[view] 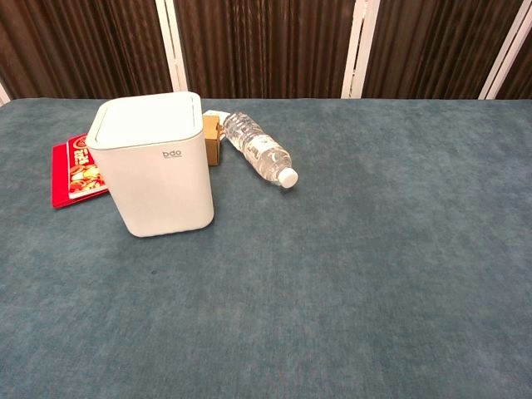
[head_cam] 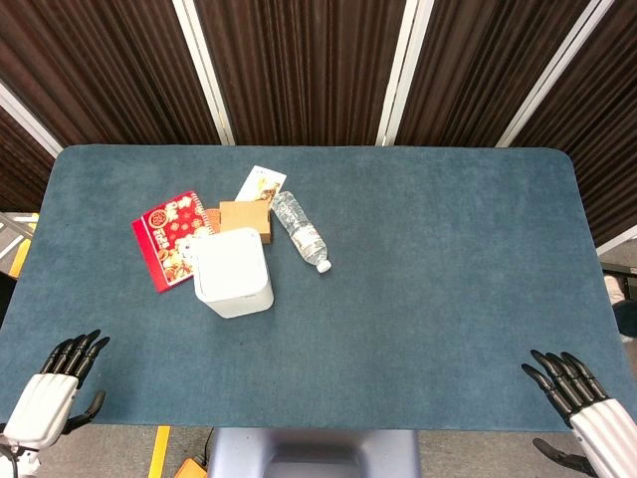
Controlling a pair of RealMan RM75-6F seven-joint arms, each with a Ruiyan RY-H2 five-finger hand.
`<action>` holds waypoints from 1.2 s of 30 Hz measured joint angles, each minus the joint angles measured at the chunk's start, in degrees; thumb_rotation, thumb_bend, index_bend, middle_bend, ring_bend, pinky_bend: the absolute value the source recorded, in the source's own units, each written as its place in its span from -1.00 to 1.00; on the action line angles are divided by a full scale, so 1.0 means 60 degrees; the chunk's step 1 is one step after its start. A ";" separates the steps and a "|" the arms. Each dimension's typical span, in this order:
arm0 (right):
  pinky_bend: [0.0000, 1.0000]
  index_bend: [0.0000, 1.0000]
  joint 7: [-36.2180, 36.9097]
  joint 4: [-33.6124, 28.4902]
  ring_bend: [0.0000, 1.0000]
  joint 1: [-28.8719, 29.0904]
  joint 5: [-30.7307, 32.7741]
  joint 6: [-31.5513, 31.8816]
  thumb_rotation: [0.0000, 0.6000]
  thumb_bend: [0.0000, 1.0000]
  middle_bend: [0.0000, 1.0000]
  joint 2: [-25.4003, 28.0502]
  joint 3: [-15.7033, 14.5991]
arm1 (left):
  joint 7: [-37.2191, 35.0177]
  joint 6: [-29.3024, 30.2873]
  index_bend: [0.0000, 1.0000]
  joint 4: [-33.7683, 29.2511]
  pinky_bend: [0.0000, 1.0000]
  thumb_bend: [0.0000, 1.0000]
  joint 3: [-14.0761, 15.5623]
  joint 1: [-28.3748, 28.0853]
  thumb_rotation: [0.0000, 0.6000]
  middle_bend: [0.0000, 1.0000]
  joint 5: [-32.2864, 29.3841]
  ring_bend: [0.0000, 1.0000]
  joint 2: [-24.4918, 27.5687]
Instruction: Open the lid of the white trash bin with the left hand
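Where the chest view meets its front face, the white trash bin (view: 158, 166) bears small grey lettering reading "bdo" just under the lid (view: 145, 116). The bin stands upright on the blue table (head_cam: 428, 269), left of centre, its long axis vertical, lettered face toward me; the lid is down and flat.

Items around it:
- Red packet (head_cam: 167, 237), printed with pictures and writing too small to read, lying flat with one edge under or against the bin's left side.
- Brown cardboard box (head_cam: 245, 218), just behind the bin.
- White card (head_cam: 261, 184), partly tucked behind the box; print unreadable.
- Clear plastic bottle (view: 260, 150), on its side to the right of the box, white cap pointing toward me and to the right; no label can be made out.

Only the head view shows my hands. My left hand (head_cam: 58, 388) sits at the near left edge of the table, fingers extended and apart, holding nothing, well apart from the bin. My right hand (head_cam: 582, 398) sits at the near right edge, likewise spread and holding nothing.
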 measured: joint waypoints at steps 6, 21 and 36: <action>-1.00 -1.00 -0.0007 -0.0041 -1.00 0.0032 0.0086 -0.0090 1.00 -0.52 -1.00 0.0008 0.0010 | -0.0258 0.0308 -1.00 0.0163 -0.02 -0.08 -0.0180 -0.0060 1.00 -0.43 0.0261 -0.40 -0.0303; -1.00 -1.00 -0.0400 -0.0220 -1.00 0.0044 0.0208 -0.0362 1.00 -0.52 -1.00 -0.0033 0.0012 | -0.1644 -0.2564 -1.00 -0.3184 1.00 -0.09 -0.1264 -0.2234 1.00 1.00 -0.1434 1.00 0.0214; -1.00 -1.00 0.0045 0.0000 -1.00 -0.0010 0.0139 0.0018 1.00 -0.52 -1.00 0.0092 -0.0001 | 0.3983 -0.3225 -1.00 -0.4697 1.00 -0.08 -0.2735 -0.5227 1.00 1.00 -0.8058 1.00 -0.1115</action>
